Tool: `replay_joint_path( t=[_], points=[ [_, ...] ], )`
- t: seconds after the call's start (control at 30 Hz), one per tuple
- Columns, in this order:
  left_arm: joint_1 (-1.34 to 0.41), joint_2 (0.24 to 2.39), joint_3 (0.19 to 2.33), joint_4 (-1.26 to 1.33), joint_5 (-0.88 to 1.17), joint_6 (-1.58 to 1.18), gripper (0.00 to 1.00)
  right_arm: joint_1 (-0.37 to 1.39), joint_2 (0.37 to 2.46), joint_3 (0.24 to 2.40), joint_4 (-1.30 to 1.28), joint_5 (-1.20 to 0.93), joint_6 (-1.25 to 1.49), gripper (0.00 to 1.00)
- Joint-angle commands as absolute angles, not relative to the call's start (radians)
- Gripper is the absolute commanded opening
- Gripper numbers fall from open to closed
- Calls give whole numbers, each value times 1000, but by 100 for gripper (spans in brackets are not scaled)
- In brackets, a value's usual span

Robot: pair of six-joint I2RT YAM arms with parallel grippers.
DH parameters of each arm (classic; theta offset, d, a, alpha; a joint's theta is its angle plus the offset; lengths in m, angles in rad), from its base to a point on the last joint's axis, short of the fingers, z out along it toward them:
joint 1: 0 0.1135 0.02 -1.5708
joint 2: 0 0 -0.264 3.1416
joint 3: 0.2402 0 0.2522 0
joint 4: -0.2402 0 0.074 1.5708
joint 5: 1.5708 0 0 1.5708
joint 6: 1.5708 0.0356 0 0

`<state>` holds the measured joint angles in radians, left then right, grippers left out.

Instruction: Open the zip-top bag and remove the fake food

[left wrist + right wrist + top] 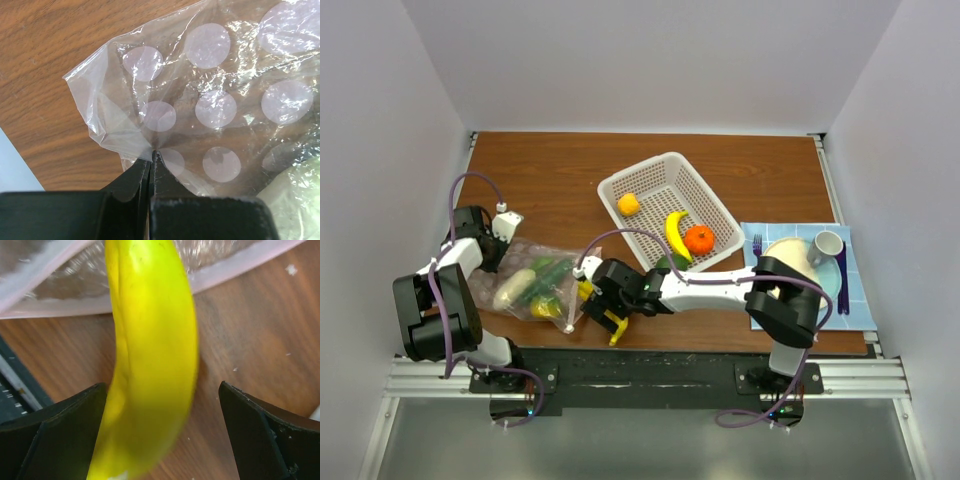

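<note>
The zip-top bag [535,285] lies at the front left of the table, clear with pale dots [215,75]. Green, whitish and yellow fake food [525,283] shows through it. My left gripper [152,154] is shut on the bag's far corner, with the film bunched at its tips [505,228]. My right gripper [594,306] is at the bag's right edge, by the zip strip [240,265]. Its black fingers [260,430] stand wide open around a blurred yellow banana [150,350], with a gap on the banana's right side.
A white basket [620,180] in the middle of the table holds a banana [677,235], an orange round piece [699,238] and a small orange piece [629,203]. A blue mat with a plate [790,250], mug [824,244] and purple fork [842,270] sits at the right. The table's front edge [20,385] is close to the right gripper.
</note>
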<state>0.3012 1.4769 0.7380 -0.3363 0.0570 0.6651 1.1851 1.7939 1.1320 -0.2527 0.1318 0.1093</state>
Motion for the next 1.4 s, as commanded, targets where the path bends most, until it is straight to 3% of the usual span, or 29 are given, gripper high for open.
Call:
replay_joint_path(
  t=[0.0, 0.17, 0.27, 0.37, 0.4, 0.43, 0.53, 0.73, 0.9, 0.93, 1.03, 1.07, 1.1, 1.23, 1.37],
  points=[
    [308, 1442, 741, -339, 89, 653, 0, 1184, 1835, 1066, -193, 124, 166, 99],
    [308, 1439, 747, -344, 100, 649, 0, 1186, 1838, 1042, -181, 109, 173, 97],
    [308, 1437, 747, -342, 98, 647, 0, 1186, 1792, 1048, -193, 129, 173, 82],
    [308, 1437, 746, -339, 97, 649, 0, 1184, 1709, 1086, -228, 167, 158, 41],
    [308, 1436, 746, -341, 95, 649, 0, 1184, 1691, 1118, -242, 182, 153, 6],
    [308, 1436, 746, -342, 97, 647, 0, 1184, 1656, 1138, -258, 228, 147, 0],
    [307, 1431, 747, -344, 97, 643, 0, 1183, 1622, 1232, -310, 282, 104, 0],
    [307, 1419, 755, -360, 98, 637, 0, 1082, 1574, 1408, -351, 460, 15, 0],
    [310, 1405, 824, -435, 130, 620, 0, 809, 1589, 1408, -373, 512, 132, 3],
    [308, 1405, 866, -478, 164, 606, 0, 784, 1597, 1401, -374, 521, 132, 7],
    [308, 1408, 940, -569, 250, 575, 0, 752, 1646, 1376, -377, 587, 107, 46],
    [310, 1408, 987, -589, 271, 566, 0, 750, 1660, 1379, -405, 621, 116, 87],
    [308, 1413, 1009, -606, 293, 557, 0, 752, 1670, 1391, -419, 653, 129, 97],
    [308, 1414, 1098, -669, 353, 522, 0, 752, 1655, 1390, -431, 744, 152, 99],
    [310, 1404, 1117, -675, 299, 515, 25, 759, 1577, 1375, -437, 698, 150, 99]
  ],
)
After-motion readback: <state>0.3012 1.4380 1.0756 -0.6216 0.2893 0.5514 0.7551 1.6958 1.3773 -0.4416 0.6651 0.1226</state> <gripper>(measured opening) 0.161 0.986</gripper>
